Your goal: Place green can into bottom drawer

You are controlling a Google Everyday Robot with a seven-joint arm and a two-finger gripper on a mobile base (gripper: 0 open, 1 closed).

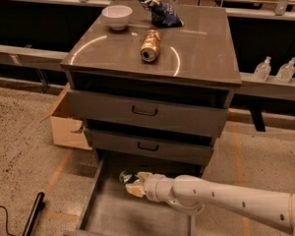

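Observation:
The green can [126,176] shows as a small green and white shape between my gripper's fingers, over the back of the open bottom drawer [132,215]. My gripper [132,182] reaches in from the right on a white arm and is shut on the can, just below the middle drawer's front. The can is partly hidden by the beige fingertips [135,189]. I cannot tell whether the can touches the drawer floor.
A gold can [150,45] lies on the cabinet top with a white bowl [117,16] and a blue chip bag [161,13]. A cardboard box [69,122] stands left of the cabinet. A black handle [33,213] lies on the floor at left. Two bottles [274,70] stand at right.

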